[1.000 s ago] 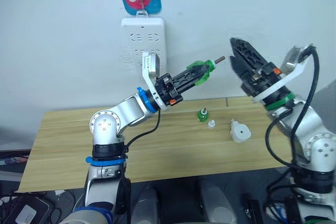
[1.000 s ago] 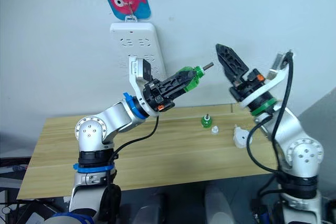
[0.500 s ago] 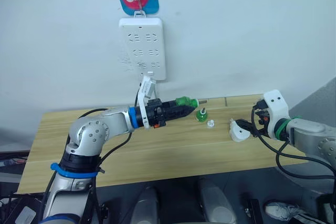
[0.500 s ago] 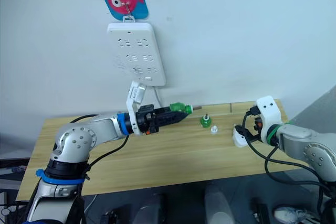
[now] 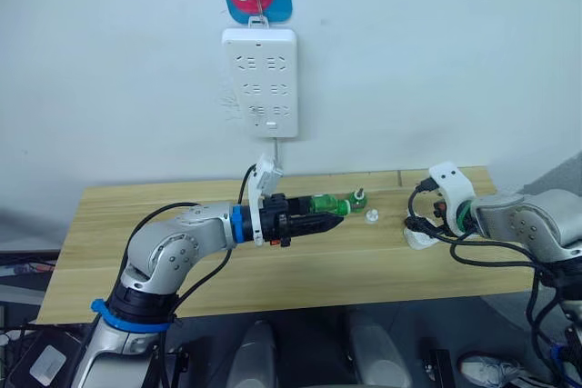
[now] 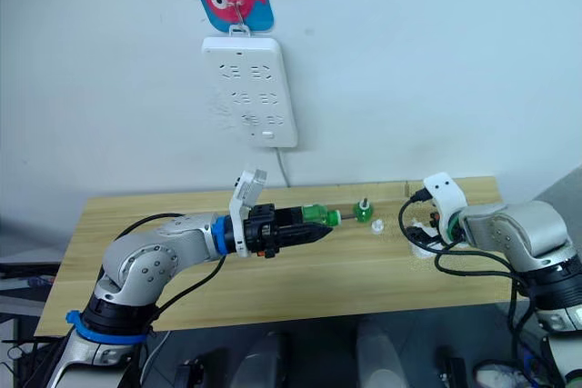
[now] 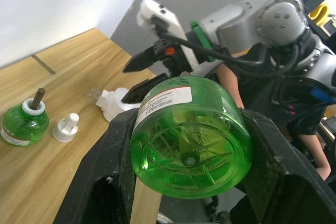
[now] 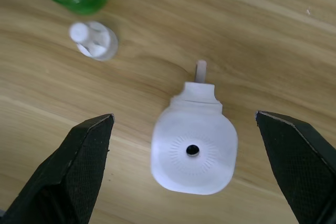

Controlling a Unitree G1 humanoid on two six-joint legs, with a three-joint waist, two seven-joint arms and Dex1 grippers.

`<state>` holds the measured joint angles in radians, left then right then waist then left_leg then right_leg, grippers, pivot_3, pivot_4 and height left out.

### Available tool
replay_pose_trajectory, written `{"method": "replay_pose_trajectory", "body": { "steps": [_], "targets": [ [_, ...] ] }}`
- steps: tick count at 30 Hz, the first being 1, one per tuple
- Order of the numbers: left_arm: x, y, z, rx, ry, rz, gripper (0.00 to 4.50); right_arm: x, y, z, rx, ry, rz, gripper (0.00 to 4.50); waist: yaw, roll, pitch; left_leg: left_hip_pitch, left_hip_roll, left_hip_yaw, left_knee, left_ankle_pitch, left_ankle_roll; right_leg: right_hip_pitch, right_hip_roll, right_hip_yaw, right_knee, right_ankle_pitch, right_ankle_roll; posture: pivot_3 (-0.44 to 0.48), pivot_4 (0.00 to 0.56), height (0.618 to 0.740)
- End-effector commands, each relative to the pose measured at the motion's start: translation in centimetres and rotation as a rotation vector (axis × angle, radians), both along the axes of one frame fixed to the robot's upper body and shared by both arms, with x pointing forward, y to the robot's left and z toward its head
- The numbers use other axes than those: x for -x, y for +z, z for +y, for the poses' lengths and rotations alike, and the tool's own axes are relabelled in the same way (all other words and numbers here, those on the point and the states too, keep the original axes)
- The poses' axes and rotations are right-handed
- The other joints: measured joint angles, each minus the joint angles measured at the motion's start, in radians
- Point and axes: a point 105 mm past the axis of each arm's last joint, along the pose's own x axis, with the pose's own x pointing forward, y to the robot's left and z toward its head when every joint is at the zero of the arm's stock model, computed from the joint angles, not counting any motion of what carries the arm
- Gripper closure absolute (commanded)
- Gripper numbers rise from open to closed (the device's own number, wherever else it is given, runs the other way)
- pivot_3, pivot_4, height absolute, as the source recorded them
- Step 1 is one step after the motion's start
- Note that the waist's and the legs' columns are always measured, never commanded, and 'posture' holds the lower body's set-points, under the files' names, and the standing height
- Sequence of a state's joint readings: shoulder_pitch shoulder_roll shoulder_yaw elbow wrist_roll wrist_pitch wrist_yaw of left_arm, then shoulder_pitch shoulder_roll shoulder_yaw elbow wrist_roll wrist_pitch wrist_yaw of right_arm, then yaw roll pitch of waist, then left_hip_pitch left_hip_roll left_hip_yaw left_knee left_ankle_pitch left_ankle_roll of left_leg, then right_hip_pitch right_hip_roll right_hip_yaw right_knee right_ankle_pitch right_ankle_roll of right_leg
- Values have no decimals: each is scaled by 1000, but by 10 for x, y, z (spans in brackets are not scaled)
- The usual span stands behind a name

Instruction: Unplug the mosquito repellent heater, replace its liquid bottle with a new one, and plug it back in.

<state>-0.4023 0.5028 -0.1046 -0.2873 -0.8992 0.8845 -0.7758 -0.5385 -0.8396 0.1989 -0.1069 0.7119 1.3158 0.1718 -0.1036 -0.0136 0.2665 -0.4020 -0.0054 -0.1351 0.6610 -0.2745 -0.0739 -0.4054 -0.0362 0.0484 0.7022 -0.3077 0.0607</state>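
The right gripper's point(image 8: 191, 169) two black fingers point(image 8: 86, 161) stand spread wide, one on each side of the mosquito repellent heater point(image 8: 193, 151), which lies on the wooden table point(image 5: 182, 270) between them, untouched, its round-holed face turned up to the wrist camera and a prong end poking out from behind it. The left gripper point(image 7: 186, 145) is clamped on a green liquid bottle point(image 7: 190, 136), base toward its own camera, held well above the table and pointing toward the right side.

Further out, a second green bottle point(image 7: 23, 121) with a dark wick stands on the table beside a small white cap point(image 7: 65, 128) (which of the two bottles is the new one I cannot tell). The white power strip point(image 5: 261, 81) hangs on the wall with nothing plugged in.

The step in hand looks like picking up the unplugged heater. Next, the right fingers should probably settle lower and close on the heater's sides, keeping the bottle opening free for the left arm's bottle.
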Motion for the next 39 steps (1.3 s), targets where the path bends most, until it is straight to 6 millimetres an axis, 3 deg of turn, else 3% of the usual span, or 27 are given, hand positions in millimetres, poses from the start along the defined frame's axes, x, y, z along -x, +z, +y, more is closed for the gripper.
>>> {"method": "replay_pose_trajectory", "body": {
  "steps": [1, 27, 30, 33, 39],
  "targets": [
    [7, 10, -3, 20, -27, -58, 2203, -1, -2, -2, 18, -8, 20, 0, 1, 0, 0, 0, 0, 0, 0, 0, 0, 0, 0, 0, -1, 0, 0, -128, 291, 740],
    [9, 7, -2, 11, -27, -62, 2203, -2, -37, -6, 47, -1, 92, 0, 14, 0, 1, 0, 0, 0, -1, 0, 0, 0, 0, 0, -2, 0, 0, -102, 284, 740],
    [9, 6, -3, 11, -24, -64, 2203, -4, -40, -7, 59, 5, 85, 612, 14, 0, 1, 0, 0, 0, -1, 0, 0, 0, 0, 0, -2, 0, 0, -102, 284, 740],
    [8, 6, -2, 11, -20, -66, 2203, -3, -40, -8, 60, 9, 84, 1539, 14, 0, 1, 0, 0, 0, -1, 0, 0, 0, 0, 0, -2, 0, 0, -100, 284, 740],
    [5, 6, 1, 6, -9, -64, 2203, -1, -29, -16, 44, 2, 56, 1534, 15, 0, 1, 0, 0, 0, -1, 0, 0, 0, 0, -1, -3, 0, 0, -107, 277, 740]
  ]
}}
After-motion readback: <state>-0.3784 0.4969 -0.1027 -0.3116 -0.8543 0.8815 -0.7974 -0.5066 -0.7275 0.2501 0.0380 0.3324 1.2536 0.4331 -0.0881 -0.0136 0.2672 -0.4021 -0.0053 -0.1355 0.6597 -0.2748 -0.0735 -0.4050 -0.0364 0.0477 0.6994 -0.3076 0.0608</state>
